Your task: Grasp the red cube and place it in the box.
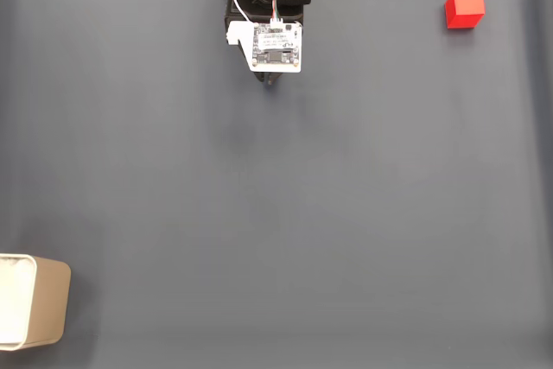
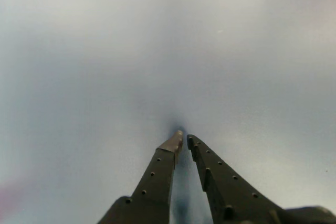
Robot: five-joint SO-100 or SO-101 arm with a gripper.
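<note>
The robot's hand [image 2: 184, 138], two dark perforated fingers seen in the wrist view, is nearly closed: the tips sit just apart, with a narrow gap and nothing between them. It points down at bare grey-blue table [image 1: 285, 196], close to the surface. In the fixed view the arm is at the top centre, its white circuit board [image 1: 276, 47] facing the camera.

The small bright red cube with matte faces [image 1: 465, 9] stands near the top right corner, well apart from the hand. To grasp it well, the hand probably needs to swing toward that corner, spread wider than the cube, and descend squarely over opposite faces.

The small beige box with rounded corners [image 1: 47, 304] is at the lower left edge, partly cropped; what shows of its white inside appears empty.
</note>
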